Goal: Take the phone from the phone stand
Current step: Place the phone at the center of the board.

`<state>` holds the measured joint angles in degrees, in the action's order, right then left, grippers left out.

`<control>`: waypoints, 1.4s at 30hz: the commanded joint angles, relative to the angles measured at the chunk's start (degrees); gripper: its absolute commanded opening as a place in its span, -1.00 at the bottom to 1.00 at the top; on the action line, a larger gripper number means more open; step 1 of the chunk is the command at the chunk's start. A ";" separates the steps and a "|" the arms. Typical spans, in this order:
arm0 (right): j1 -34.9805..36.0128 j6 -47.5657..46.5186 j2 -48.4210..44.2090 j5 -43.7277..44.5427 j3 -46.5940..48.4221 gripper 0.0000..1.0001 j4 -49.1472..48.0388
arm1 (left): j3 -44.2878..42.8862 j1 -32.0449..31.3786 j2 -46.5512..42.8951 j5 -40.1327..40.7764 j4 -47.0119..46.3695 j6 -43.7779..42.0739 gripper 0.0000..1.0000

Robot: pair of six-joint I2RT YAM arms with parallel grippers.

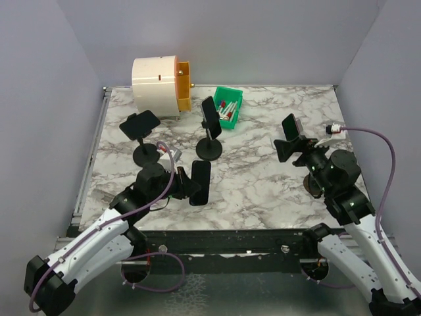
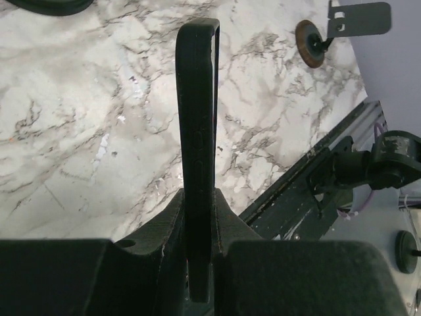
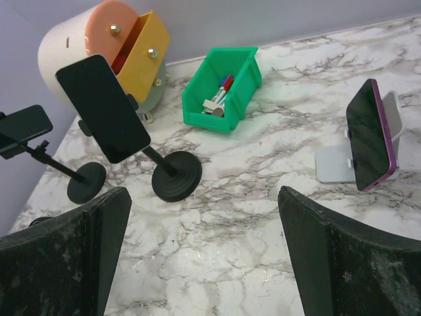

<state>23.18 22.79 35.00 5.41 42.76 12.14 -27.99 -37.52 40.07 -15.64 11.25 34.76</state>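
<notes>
My left gripper is shut on a black phone and holds it upright on its edge, well above the marble table near the front edge. In the left wrist view the phone stands edge-on, clamped between my two fingers. A black round-based stand with a dark top plate is behind it at the left. My right gripper is open and empty at the right, its jaws wide apart in the right wrist view.
A second black stand holds a black phone mid-table. A purple-edged phone leans on a white stand at the right. A green bin and a white-and-orange drawer drum are at the back. A small stand sits near the right arm.
</notes>
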 commanded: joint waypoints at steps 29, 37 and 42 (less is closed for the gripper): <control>0.20 0.77 -1.60 3.40 -4.51 0.96 2.94 | 1.59 -0.12 22.16 8.11 -10.55 18.23 -1.00; 0.20 0.86 -2.13 2.60 -4.79 0.96 2.83 | 1.33 -0.18 25.61 6.32 -10.10 18.31 -0.99; 0.20 0.77 -2.43 2.46 -4.73 0.96 3.07 | 1.62 -0.16 26.08 6.21 -10.34 18.72 -0.83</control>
<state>23.18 23.11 33.30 8.54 38.61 13.78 -25.39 -37.47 65.73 -7.42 2.72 52.80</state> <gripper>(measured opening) 0.983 0.156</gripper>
